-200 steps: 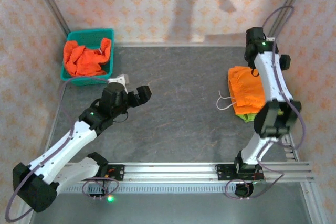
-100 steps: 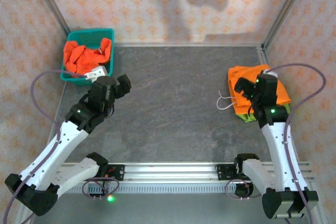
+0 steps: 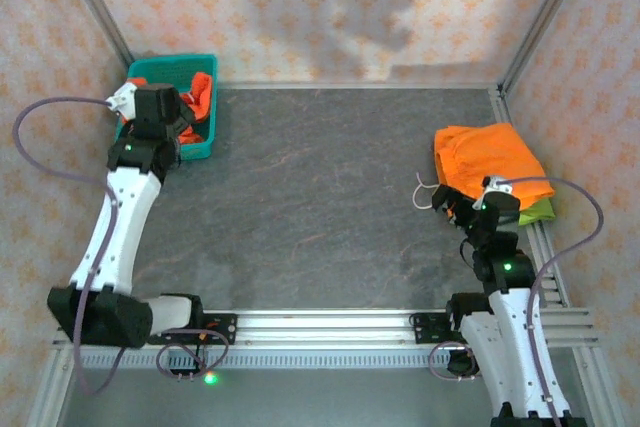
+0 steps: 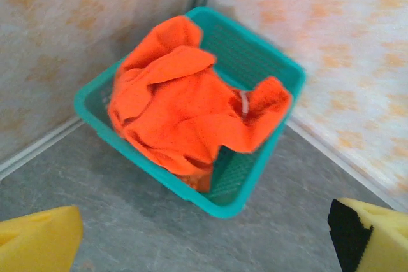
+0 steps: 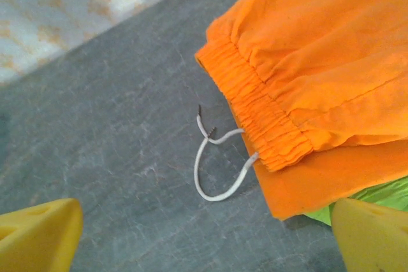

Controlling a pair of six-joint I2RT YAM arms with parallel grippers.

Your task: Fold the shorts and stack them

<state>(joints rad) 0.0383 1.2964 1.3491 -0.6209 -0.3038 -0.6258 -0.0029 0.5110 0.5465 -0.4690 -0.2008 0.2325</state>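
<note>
Crumpled bright orange shorts (image 4: 185, 106) fill a teal mesh basket (image 4: 245, 207) in the back left corner. My left gripper (image 4: 204, 246) hovers open just in front of the basket, nothing between its yellow fingertips (image 4: 38, 240); from above, the left gripper (image 3: 178, 122) sits over the basket's near edge. At the right, folded orange shorts (image 3: 485, 152) lie stacked on lime green shorts (image 3: 537, 213). My right gripper (image 3: 456, 211) stands open at the stack's near left corner. The wrist view shows the orange waistband (image 5: 261, 113), a white drawstring (image 5: 217, 176) and a green edge (image 5: 386, 199), with the right gripper (image 5: 204, 240) empty.
The basket (image 3: 205, 137) stands against the patterned walls at the back left. A metal rail (image 3: 330, 325) runs along the near edge. The stack lies close to the right wall frame (image 3: 545, 247). Grey tabletop (image 3: 320, 187) stretches between basket and stack.
The left arm swung from mid-table back left to the basket. The right arm pulled back from behind the stack to its near left corner. Both grippers stayed open.
</note>
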